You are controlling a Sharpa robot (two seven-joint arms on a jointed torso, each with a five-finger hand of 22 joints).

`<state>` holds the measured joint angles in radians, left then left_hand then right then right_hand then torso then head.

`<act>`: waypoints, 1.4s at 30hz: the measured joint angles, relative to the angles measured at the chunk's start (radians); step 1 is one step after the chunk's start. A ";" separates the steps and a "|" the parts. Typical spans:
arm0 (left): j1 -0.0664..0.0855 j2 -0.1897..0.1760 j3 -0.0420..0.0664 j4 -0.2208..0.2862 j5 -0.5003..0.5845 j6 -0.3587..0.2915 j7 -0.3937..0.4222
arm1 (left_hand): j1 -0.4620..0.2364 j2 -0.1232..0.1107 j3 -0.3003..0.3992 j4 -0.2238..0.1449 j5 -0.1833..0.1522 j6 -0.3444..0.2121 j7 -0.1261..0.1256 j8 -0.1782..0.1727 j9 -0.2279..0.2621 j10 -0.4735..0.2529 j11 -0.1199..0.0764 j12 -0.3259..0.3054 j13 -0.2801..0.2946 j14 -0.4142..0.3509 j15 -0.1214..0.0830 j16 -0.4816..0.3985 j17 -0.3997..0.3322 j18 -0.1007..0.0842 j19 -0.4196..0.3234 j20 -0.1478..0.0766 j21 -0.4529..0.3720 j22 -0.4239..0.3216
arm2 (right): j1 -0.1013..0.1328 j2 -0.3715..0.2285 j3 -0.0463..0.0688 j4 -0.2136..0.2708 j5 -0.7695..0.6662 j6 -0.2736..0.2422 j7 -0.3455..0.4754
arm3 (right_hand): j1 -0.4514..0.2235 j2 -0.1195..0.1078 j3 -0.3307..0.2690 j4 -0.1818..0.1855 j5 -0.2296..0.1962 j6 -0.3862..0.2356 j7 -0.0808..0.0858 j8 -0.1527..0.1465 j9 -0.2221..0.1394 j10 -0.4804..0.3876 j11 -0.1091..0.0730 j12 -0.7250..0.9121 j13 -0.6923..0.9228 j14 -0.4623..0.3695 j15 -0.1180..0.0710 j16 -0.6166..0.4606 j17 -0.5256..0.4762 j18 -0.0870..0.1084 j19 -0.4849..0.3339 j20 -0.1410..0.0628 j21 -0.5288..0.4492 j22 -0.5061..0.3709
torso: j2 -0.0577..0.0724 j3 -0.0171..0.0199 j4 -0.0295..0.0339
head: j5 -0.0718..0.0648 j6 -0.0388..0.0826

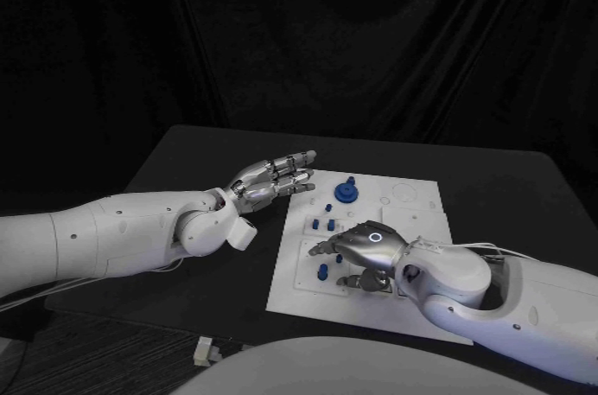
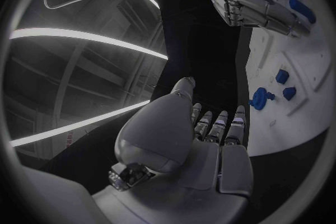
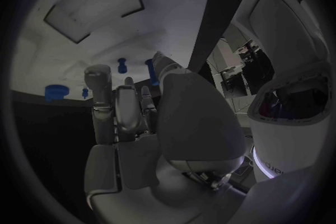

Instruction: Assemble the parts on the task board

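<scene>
Head view, near to far: right hand [image 1: 365, 250] is well above the near-left part of the task board [image 1: 411, 313], fingers in the air above the small blue parts [image 1: 321, 272] there. Can't tell whether it actually has hold of one — fingertips are hidden under the hand, and the right wrist view shows fingers bent w/ nothing clearly between them, so grip unknown. A couple of short blue pegs [image 1: 327, 225] stand just beyond the hand, approx mid-board. Farther on, near the far-left of the board, a bigger blue part w/ a round base and a post [image 1: 346, 190] stands upright. Left hand [image 1: 272, 180] hovers just off the board's far-left edge, over the black counter [image 1: 187, 153], fingers stretched out and apart, holding nothing; left wrist view confirms the bare palm. Progress, as a judgement: some parts look seated upright in the board, but several empty outlines and recesses on the right and far side suggest early-to-mid stage, w/ most of the seating left. Near cluster seems to be the step in hand.
</scene>
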<state>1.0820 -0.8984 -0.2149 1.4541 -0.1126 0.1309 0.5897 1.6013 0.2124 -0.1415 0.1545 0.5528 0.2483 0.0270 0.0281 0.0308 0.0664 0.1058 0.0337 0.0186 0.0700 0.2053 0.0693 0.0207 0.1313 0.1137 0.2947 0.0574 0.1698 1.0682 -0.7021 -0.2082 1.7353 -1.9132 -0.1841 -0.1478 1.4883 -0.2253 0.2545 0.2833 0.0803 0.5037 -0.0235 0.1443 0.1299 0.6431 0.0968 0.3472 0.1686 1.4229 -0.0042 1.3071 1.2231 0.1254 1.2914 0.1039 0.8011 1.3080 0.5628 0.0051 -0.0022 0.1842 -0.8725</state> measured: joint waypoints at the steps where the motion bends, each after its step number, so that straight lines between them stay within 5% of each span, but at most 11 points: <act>1: 0.000 0.000 0.000 0.000 0.000 0.000 0.000 | 0.000 0.000 0.000 0.000 0.000 0.000 0.000 0.000 0.000 0.000 0.000 0.000 0.000 0.000 0.000 0.000 0.000 0.000 0.000 0.000 0.000 0.000 | 0.014 -0.012 0.000 0.007 0.000 -0.011 0.001 | 0.001 -0.001 -0.007 0.007 -0.005 -0.019 -0.008 -0.002 -0.007 -0.014 -0.002 0.000 -0.004 0.000 0.000 -0.001 -0.002 0.000 0.000 0.000 -0.001 0.000 | 0.000 -0.0001 0.0000 | 0.000 0.000; 5: 0.000 -0.001 0.000 0.000 0.000 0.000 0.000 | 0.000 0.000 0.000 0.000 0.000 0.000 0.000 0.000 0.000 0.000 0.000 0.000 0.000 0.000 0.000 0.000 0.000 0.000 0.000 0.000 0.000 0.000 | 0.075 -0.060 0.002 0.038 0.014 -0.059 0.009 | -0.022 -0.023 -0.041 0.013 -0.023 -0.083 -0.040 -0.013 -0.029 -0.081 -0.007 0.000 -0.023 -0.003 -0.003 -0.001 -0.006 0.000 0.000 0.000 -0.006 0.000 | 0.000 -0.0001 -0.0001 | -0.003 0.000; 10: 0.000 -0.002 0.000 0.001 0.000 0.000 -0.001 | 0.000 0.000 0.000 0.000 0.000 0.000 0.000 0.000 0.000 0.000 0.000 0.000 0.000 0.000 0.000 0.000 0.000 0.000 0.000 0.000 0.000 0.000 | 0.163 -0.139 0.002 0.084 0.094 -0.136 0.030 | -0.087 -0.035 -0.083 0.015 -0.023 -0.052 -0.032 0.014 -0.029 -0.088 -0.006 0.021 -0.029 -0.003 -0.003 0.003 0.006 0.000 0.001 -0.001 0.005 0.000 | 0.000 -0.0001 -0.0002 | -0.004 0.000; 16: 0.000 -0.003 0.000 0.001 0.000 0.000 -0.001 | 0.000 0.000 0.000 0.000 0.000 0.000 0.000 0.000 0.000 0.000 0.000 0.000 0.000 0.000 0.000 0.004 0.001 0.000 0.000 0.000 0.000 0.001 | 0.257 -0.237 0.003 0.120 0.281 -0.221 0.065 | -0.103 0.091 -0.088 0.005 0.009 0.217 0.087 0.155 0.010 0.189 -0.012 0.206 0.013 0.015 0.000 0.028 0.024 0.000 0.031 0.001 0.046 0.000 | -0.001 0.0000 0.0001 | -0.007 0.000; 19: 0.000 -0.003 0.000 0.000 0.000 0.000 -0.001 | 0.000 0.000 0.000 0.000 0.000 0.000 0.000 0.000 0.000 0.000 0.000 0.000 0.000 0.000 0.000 0.004 0.001 -0.017 0.000 0.000 0.000 0.001 | 0.280 -0.275 0.003 0.119 0.364 -0.234 0.063 | -0.079 0.115 -0.069 0.006 0.053 0.335 0.117 0.207 0.027 0.420 -0.061 0.310 0.055 -0.019 -0.023 -0.037 -0.053 0.001 -0.004 -0.013 -0.056 0.000 | -0.001 -0.0001 0.0002 | -0.014 0.000; 21: 0.000 -0.003 0.000 0.000 0.000 0.000 -0.001 | 0.000 0.000 0.003 -0.003 0.000 0.000 0.000 0.000 0.000 0.000 0.000 0.000 0.000 0.004 0.004 0.004 0.001 -0.017 0.000 0.000 0.000 0.002 | 0.287 -0.292 0.003 0.117 0.403 -0.226 0.048 | -0.088 0.124 -0.068 0.005 0.054 0.393 0.115 0.226 0.034 0.539 -0.089 0.370 0.090 -0.027 -0.039 -0.056 -0.069 0.015 -0.017 -0.029 -0.086 0.000 | -0.001 -0.0001 0.0002 | -0.018 0.000; 25: 0.000 -0.003 0.000 0.000 0.000 0.000 0.000 | 0.000 0.000 0.003 -0.003 0.000 0.000 0.000 0.000 0.000 0.000 0.000 0.000 0.000 0.004 0.004 0.004 0.001 -0.017 0.000 0.000 0.000 0.003 | 0.294 -0.313 0.002 0.108 0.462 -0.130 -0.030 | -0.292 0.145 -0.120 0.009 -0.009 0.480 0.091 0.241 0.045 0.659 -0.111 0.466 0.192 0.002 -0.059 -0.057 -0.068 0.015 0.016 -0.050 -0.045 0.000 | -0.001 -0.0001 0.0002 | -0.023 0.000; 29: -0.001 -0.001 0.000 -0.001 0.000 0.000 0.000 | 0.000 0.000 0.003 -0.003 0.000 0.000 0.000 0.000 0.000 0.000 0.000 0.000 0.000 0.004 0.004 0.004 0.001 -0.016 0.000 0.000 0.000 0.003 | 0.293 -0.320 0.002 0.099 0.488 0.006 -0.128 | -0.448 0.142 -0.129 0.011 -0.024 0.517 0.069 0.226 0.054 0.799 -0.136 0.846 0.766 0.038 -0.085 0.012 0.033 0.013 0.064 -0.076 0.030 0.000 | -0.001 -0.0002 0.0000 | -0.031 0.000; 32: -0.001 -0.001 0.000 -0.001 0.000 -0.001 0.001 | 0.000 0.000 0.003 -0.003 0.000 0.000 0.000 0.000 0.001 0.005 0.005 0.000 0.001 0.004 0.004 0.008 0.002 -0.016 0.000 0.000 0.000 0.005 | 0.289 -0.320 0.001 0.092 0.491 0.110 -0.210 | -0.558 0.124 -0.125 0.011 -0.024 0.556 0.052 0.224 0.076 0.818 -0.136 1.150 1.097 0.043 -0.097 0.192 0.082 -0.036 0.140 -0.088 0.239 0.000 | -0.002 -0.0006 -0.0002 | -0.035 0.000; 35: -0.001 -0.001 0.000 -0.001 0.000 -0.001 0.002 | -0.003 0.003 0.003 -0.003 0.000 0.000 0.000 0.000 0.001 0.005 0.005 0.004 0.002 0.004 0.004 0.008 0.002 -0.016 0.004 -0.004 0.000 0.005 | 0.287 -0.319 0.001 0.088 0.491 0.199 -0.281 | -0.639 0.103 -0.120 0.013 -0.024 0.598 0.056 0.227 0.109 0.822 -0.133 1.218 1.137 0.043 -0.101 0.258 0.085 -0.066 0.170 -0.095 0.451 0.000 | -0.002 -0.0012 -0.0003 | -0.035 0.000; 42: -0.001 -0.001 0.000 -0.001 0.000 -0.001 0.003 | -0.004 0.004 0.003 -0.003 0.000 0.000 0.000 0.000 0.001 0.005 0.005 0.004 0.001 0.004 0.004 0.008 0.002 -0.016 0.007 0.000 0.000 0.006 | 0.284 -0.301 0.001 0.077 0.490 0.329 -0.379 | -0.684 0.147 -0.120 0.013 -0.011 0.646 0.054 0.210 0.144 0.822 -0.133 1.220 1.140 0.043 -0.101 0.261 0.085 -0.072 0.170 -0.095 0.566 0.000 | 0.000 -0.0010 -0.0004 | -0.037 0.000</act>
<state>1.0806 -0.8996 -0.2149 1.4530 -0.1127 0.1295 0.5925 1.5973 0.2165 -0.1386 0.1516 0.5527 0.2484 0.0270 0.0281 0.0319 0.0718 0.1111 0.0379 0.0201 0.0738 0.2090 0.0772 0.0227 0.1152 0.1209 0.2947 0.0573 0.1755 1.3526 -1.0036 -0.2070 1.8125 -1.4236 0.1453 -0.5265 0.8046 -0.0786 0.1341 0.2965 0.0696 1.1494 0.0307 0.3544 0.2742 1.4651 -0.0357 1.5674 1.3081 1.4661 -0.1048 1.5679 1.3081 0.0537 1.4618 0.0092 1.3669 1.3075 0.5626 0.0041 -0.0026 0.1472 -0.8725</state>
